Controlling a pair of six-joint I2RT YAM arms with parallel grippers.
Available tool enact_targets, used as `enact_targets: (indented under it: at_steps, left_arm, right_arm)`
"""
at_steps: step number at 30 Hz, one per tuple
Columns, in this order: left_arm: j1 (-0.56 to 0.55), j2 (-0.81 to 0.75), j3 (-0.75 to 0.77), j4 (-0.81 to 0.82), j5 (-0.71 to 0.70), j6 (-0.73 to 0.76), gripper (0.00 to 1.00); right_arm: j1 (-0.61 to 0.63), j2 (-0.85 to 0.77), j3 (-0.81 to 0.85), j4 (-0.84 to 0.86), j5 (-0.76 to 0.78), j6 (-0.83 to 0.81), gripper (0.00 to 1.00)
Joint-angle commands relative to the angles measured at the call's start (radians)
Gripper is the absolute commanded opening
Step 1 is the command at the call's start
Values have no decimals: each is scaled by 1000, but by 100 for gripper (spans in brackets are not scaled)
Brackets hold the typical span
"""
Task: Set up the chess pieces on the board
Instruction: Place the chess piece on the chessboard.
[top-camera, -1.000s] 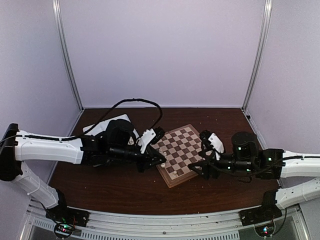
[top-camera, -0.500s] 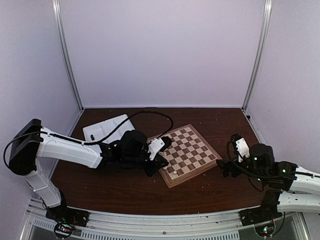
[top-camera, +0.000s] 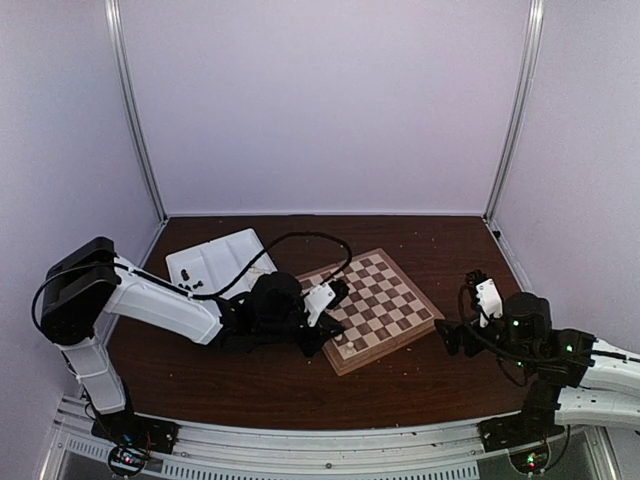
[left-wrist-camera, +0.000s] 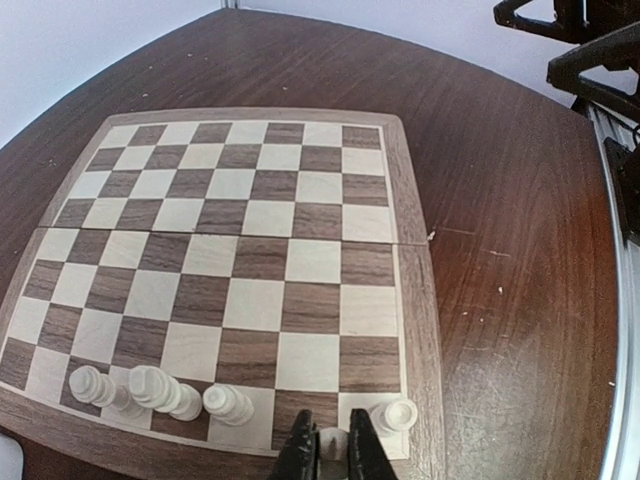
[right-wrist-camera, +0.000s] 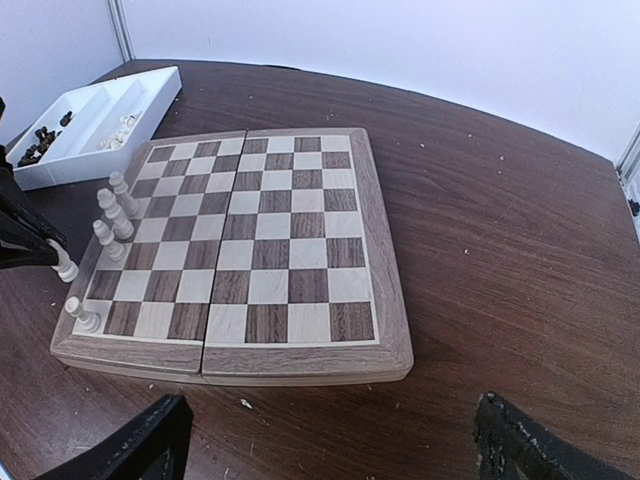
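The left end effector sits low at the near edge of the board, its dark fingers pinched on a cream chess piece in the nearest row. More cream pieces stand along that row: three to its left, one just right. Dark wooden tabletop surrounds the board.
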Motion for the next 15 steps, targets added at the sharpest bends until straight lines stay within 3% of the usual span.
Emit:
enact_targets:
  at_steps: [1, 15]
  left_arm:
    - [-2, 39, -9, 95, -5, 13, 0]
    - [-10, 99, -7, 137, -52, 12, 0]
  right_arm:
    - [-4, -24, -17, 23, -8, -8, 100]
    - [-5, -50, -26, 23, -26, -14, 100]
